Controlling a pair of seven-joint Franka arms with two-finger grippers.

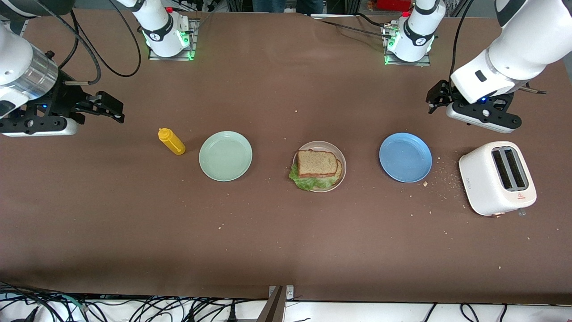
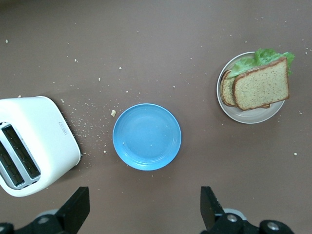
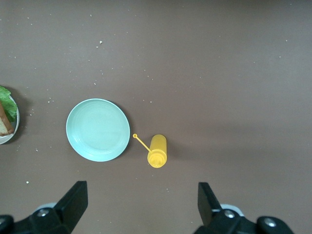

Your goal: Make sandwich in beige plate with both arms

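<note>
The sandwich (image 1: 317, 163) lies on the beige plate (image 1: 341, 157) at mid-table: two brown bread slices with green lettuce (image 1: 306, 182) sticking out at the edge nearer the camera. The left wrist view shows the sandwich (image 2: 261, 84) and its beige plate (image 2: 251, 116) too. My left gripper (image 1: 437, 96) hangs open and empty over bare table at the left arm's end, apart from the sandwich. In its own view the left gripper (image 2: 145, 207) has nothing between its fingers. My right gripper (image 1: 115, 108) hangs open and empty over bare table at the right arm's end; in the right wrist view, the right gripper (image 3: 141, 204) holds nothing.
An empty blue plate (image 1: 405, 157) and a white toaster (image 1: 497, 177) stand toward the left arm's end, with crumbs scattered between them. An empty mint-green plate (image 1: 225, 155) and a yellow squeeze bottle (image 1: 171, 141) standing upright sit toward the right arm's end.
</note>
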